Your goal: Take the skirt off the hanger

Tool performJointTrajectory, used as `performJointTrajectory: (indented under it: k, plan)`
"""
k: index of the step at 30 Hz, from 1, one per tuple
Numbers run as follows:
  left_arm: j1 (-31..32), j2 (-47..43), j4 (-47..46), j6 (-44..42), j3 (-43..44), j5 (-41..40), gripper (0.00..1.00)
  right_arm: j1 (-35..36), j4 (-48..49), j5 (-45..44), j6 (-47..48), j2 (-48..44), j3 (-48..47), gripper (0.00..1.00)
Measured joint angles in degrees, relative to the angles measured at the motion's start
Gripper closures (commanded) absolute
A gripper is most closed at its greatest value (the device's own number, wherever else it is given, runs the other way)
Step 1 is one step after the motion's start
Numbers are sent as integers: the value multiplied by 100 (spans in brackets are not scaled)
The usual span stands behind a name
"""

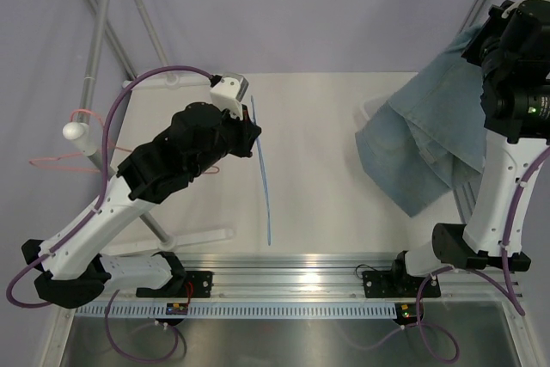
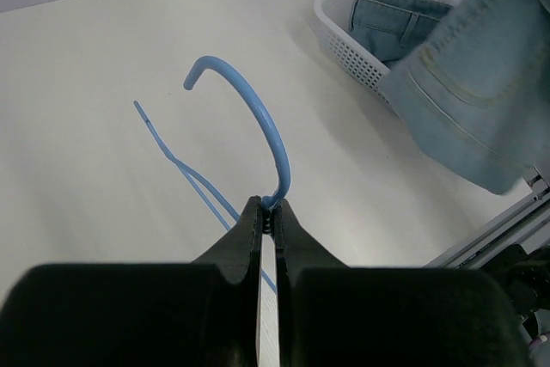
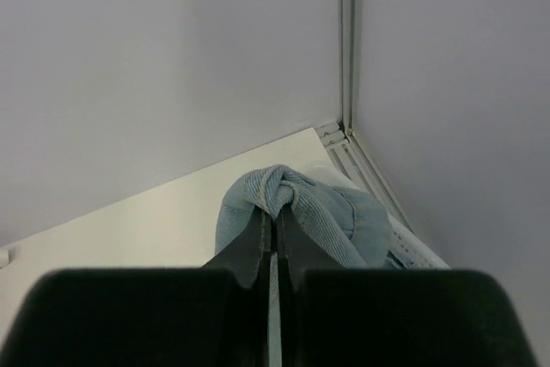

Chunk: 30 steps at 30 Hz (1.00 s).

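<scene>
The blue hanger [image 1: 263, 174] is bare, and my left gripper [image 1: 250, 131] is shut on it at the base of its hook [image 2: 258, 122], with its thin wire arms [image 2: 185, 169] hanging in the air above the table. The light denim skirt [image 1: 430, 139] hangs clear of the hanger at the right. My right gripper [image 3: 275, 212] is shut on a bunched fold of the skirt [image 3: 296, 195] and holds it high over the table's right side. The skirt also shows at the right of the left wrist view [image 2: 481, 92].
A white basket [image 2: 361, 49] with denim in it stands at the far right of the table, under the hanging skirt. A pink hanger [image 1: 64, 161] hangs on the rack [image 1: 94, 49] at the left. A metal rail [image 1: 284, 268] runs along the near edge.
</scene>
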State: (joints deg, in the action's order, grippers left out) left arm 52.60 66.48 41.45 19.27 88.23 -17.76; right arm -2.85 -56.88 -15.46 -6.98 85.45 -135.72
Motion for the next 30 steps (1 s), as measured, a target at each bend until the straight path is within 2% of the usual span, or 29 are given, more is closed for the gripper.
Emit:
performJointTrajectory:
  k: [15, 20, 23, 30]
  plan:
    - [0, 13, 4, -46, 0, -4, 100, -385, 9, 551, -297, 446, -706, 100]
    - [0, 35, 9, -74, 0, -4, 100, -605, 24, 776, -452, 848, -1128, 100]
    - [0, 42, 11, -92, 0, -7, 100, -660, 184, 868, -535, 822, -695, 100]
    - [0, 79, 11, -118, 0, -4, 100, -682, 664, 866, -586, 348, 1281, 100]
